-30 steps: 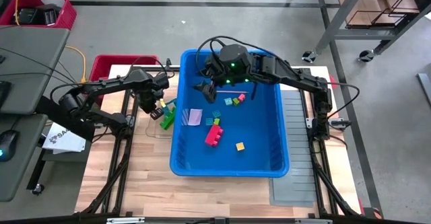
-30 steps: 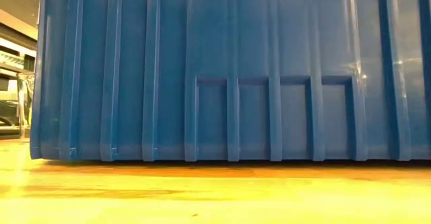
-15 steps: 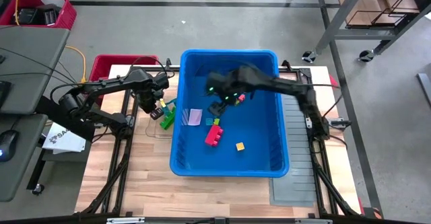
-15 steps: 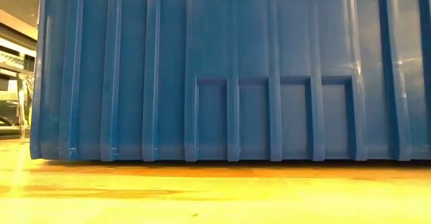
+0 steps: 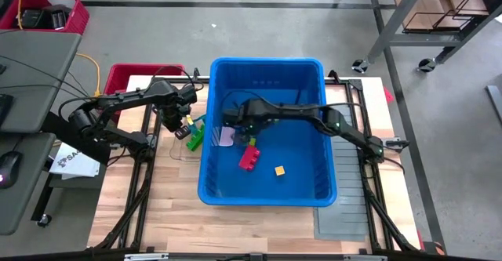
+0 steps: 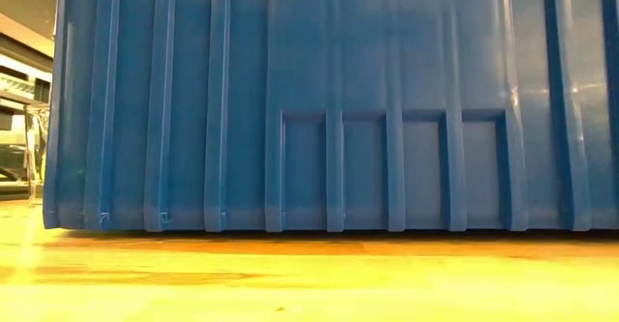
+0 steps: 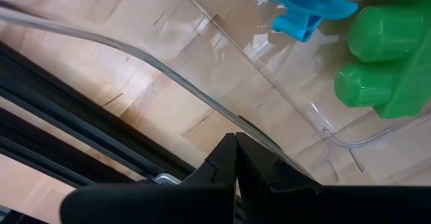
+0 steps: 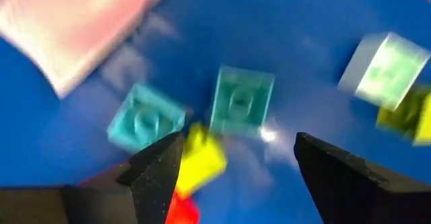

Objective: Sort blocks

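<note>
Inside the blue bin (image 5: 306, 81), my right gripper (image 8: 236, 163) hangs open, pointing down, just above a cluster of small blocks: two teal blocks (image 8: 241, 99), a yellow block (image 8: 202, 160) and a red one (image 8: 178, 207). Lying farther off on the bin floor are a green block (image 8: 387, 69), a pale pink piece (image 8: 81, 29), a smaller red block (image 5: 249, 157) and an orange-yellow block (image 5: 279, 170). My left gripper (image 5: 184, 125) is shut outside the bin's left wall, over a clear tray (image 7: 168, 76) that holds a green block (image 7: 384, 62) and a teal block (image 7: 303, 2).
The bin's blue ribbed wall (image 6: 329, 100) fills the low view. A red crate (image 5: 129, 77) stands behind the left arm, and grey panels (image 5: 345, 175) lie to the right of the bin. Bare wooden table (image 5: 172, 206) shows near the front left.
My right gripper has come down from above the bin's far part to just over the blocks on its floor, shifting toward the near side. It has tipped from slanting to pointing straight down and rolled at the wrist, staying open. The blocks have not moved.
</note>
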`<control>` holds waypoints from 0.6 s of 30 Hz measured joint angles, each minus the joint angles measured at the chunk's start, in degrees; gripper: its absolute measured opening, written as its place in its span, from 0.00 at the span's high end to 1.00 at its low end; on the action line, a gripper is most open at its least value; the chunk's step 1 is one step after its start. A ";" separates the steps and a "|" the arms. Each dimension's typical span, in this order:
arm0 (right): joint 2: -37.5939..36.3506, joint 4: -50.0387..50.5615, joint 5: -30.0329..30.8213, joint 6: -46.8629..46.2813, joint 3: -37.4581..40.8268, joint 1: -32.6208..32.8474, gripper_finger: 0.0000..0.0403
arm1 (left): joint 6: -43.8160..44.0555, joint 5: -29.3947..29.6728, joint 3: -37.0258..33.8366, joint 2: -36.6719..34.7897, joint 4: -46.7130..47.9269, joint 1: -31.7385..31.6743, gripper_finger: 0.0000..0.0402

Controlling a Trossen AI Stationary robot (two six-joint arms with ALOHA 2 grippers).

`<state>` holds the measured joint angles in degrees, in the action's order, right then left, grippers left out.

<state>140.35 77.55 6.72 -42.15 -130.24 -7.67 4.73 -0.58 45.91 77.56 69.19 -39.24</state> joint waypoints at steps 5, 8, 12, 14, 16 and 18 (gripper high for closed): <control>0.10 -4.25 4.73 -1.00 -0.08 -1.46 0.30 | -0.46 -0.02 0.00 -0.02 -0.13 0.00 1.00; 0.22 -4.57 2.59 -1.49 -0.09 -2.58 0.30 | -0.46 -0.02 0.00 -0.02 -0.11 0.00 1.00; 1.90 -4.43 0.14 -1.53 -0.13 -3.14 0.30 | -0.46 -0.02 0.00 -0.02 -0.09 0.00 1.00; 2.83 -4.54 -2.29 -1.50 -0.08 -2.97 0.30 | -0.46 -0.03 0.00 -0.02 -0.08 0.04 1.00; 3.43 -4.98 -4.42 -1.52 -0.08 -2.83 0.30 | -0.46 -0.02 0.00 -0.02 -0.07 0.02 1.00; 4.03 -4.97 -5.48 -1.51 -0.08 -2.44 0.30 | -0.44 -0.07 0.00 -0.02 -0.03 0.00 1.00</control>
<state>144.39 72.59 1.25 -43.66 -130.32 -10.12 4.29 -0.64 45.91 77.54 69.16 -39.24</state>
